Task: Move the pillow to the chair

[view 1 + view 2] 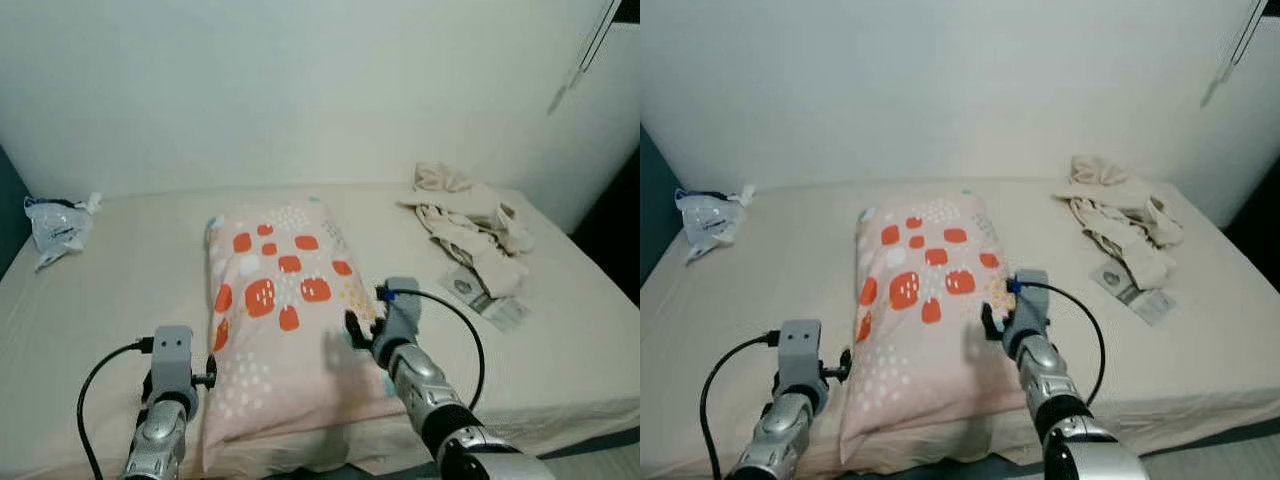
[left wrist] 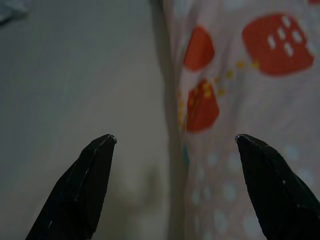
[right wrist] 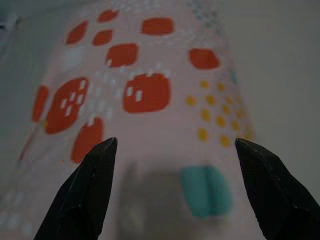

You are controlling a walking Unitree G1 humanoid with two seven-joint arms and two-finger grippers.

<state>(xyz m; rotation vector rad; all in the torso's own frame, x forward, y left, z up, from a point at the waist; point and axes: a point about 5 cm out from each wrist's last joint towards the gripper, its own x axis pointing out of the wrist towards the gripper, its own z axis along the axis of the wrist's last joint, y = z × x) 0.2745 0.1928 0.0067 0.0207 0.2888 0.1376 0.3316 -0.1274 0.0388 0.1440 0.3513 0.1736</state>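
A pink pillow [image 1: 285, 320] printed with orange-red squares and small white and yellow dots is seen lying lengthwise on a beige bed [image 1: 120, 290], in the centre of the head-camera frame, its near end reaching the front edge of the mattress at the bottom of the frame. No chair can be made out in the pictures.

The left gripper [image 2: 175, 150] is held low at the lower left of the frame, just beside the pillow's left edge. In its wrist view the two black fingers [image 2: 82, 185] are spread wide apart, with the pillow's side seam and bare sheet framed between them; nothing is held.

The right gripper [image 3: 175, 150] is placed at the lower centre-right of the frame, over the pillow's right edge. Its fingers [image 3: 87, 185] are likewise spread wide, with the patterned fabric and a teal patch [image 3: 206, 191] seen between them; nothing is gripped. The fingertips are clear of the fabric.

A crumpled plastic bag [image 1: 58, 225] is seen at the far left of the frame, on the bed. A heap of cream cloth [image 1: 468, 222] lies at the upper right, with a flat printed packet [image 1: 487, 298] just below it.
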